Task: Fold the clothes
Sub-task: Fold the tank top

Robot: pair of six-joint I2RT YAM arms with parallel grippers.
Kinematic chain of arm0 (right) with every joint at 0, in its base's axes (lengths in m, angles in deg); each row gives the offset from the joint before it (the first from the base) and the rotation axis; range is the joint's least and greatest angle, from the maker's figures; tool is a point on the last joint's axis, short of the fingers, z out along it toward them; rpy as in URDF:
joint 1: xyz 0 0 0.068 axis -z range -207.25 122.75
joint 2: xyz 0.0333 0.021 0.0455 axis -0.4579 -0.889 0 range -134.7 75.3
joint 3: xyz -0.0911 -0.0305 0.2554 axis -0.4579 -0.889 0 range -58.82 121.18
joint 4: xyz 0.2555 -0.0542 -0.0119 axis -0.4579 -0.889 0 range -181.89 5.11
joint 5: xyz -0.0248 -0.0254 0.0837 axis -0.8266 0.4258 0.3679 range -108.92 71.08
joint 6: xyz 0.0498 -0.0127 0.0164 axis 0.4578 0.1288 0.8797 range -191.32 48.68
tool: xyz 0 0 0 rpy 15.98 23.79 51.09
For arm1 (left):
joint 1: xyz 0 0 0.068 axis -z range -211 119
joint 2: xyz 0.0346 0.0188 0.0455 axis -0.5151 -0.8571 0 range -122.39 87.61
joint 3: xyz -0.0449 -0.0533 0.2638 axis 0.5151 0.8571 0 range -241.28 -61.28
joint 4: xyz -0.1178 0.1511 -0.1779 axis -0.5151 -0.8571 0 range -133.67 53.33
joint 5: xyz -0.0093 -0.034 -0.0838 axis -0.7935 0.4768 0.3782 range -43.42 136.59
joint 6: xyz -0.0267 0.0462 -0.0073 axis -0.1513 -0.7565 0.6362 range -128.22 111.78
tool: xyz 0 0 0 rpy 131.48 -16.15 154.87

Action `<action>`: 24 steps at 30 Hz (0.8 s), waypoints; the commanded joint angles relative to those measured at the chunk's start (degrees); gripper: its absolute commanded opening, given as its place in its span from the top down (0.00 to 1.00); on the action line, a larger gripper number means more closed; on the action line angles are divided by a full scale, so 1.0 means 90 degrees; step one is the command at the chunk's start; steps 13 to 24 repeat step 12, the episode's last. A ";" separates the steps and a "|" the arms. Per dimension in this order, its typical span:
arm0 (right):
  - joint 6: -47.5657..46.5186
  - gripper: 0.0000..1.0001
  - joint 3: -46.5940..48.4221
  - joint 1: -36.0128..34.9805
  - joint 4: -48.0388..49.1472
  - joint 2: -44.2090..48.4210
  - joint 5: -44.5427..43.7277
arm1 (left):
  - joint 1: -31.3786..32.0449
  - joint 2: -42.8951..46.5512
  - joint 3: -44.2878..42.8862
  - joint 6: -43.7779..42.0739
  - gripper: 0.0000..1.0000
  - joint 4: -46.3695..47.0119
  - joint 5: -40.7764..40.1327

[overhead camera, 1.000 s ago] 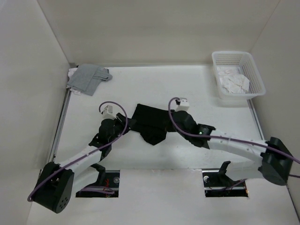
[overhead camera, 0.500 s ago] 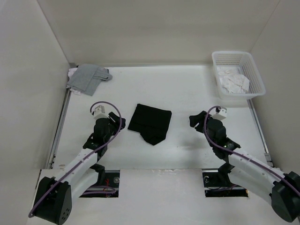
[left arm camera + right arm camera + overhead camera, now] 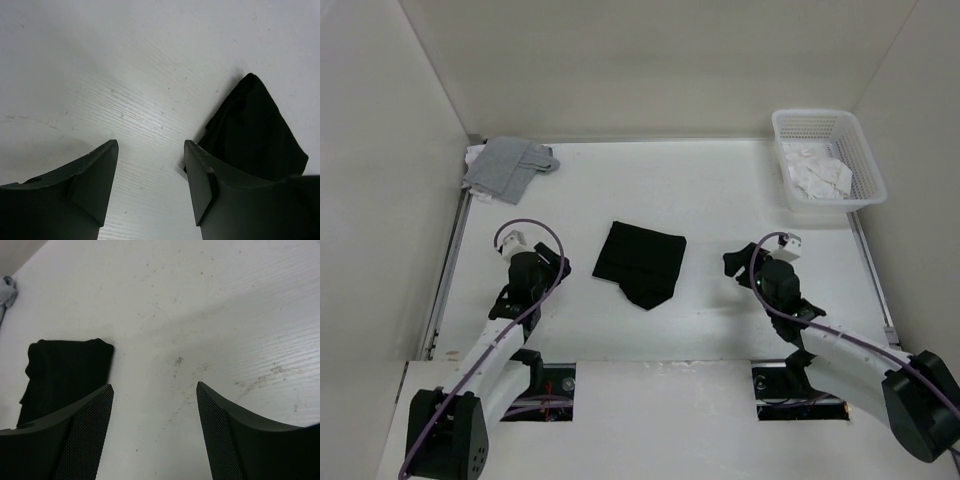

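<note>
The folded black sleeveless top [image 3: 641, 263] lies flat on the white table [image 3: 720, 190], between the two arms and touched by neither; the left end effector [image 3: 150, 147] stands open and empty near its left side; the right end effector [image 3: 154, 388] gapes wide, empty, farther off.

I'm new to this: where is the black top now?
In the overhead view the black top lies folded in the middle of the table, between the left claw and the right claw, touching neither.
</note>
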 commanded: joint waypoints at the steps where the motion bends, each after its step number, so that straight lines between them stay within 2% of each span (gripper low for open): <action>1: -0.0045 0.28 0.0208 0.0048 0.0424 -0.0237 0.0160 | 0.0142 -0.0078 -0.0308 -0.0107 0.47 0.0268 0.0097; 10: -0.0036 0.27 0.0218 0.0057 0.0454 -0.0296 0.0160 | 0.0465 -0.0438 -0.0473 -0.0205 0.48 0.0454 0.0087; 12: -0.0036 0.27 0.0218 0.0057 0.0454 -0.0305 0.0160 | 0.0504 -0.0537 -0.0503 -0.0244 0.45 0.0464 0.0057; 24: -0.0036 0.27 0.0218 0.0057 0.0454 -0.0305 0.0160 | 0.0504 -0.0537 -0.0503 -0.0244 0.45 0.0464 0.0057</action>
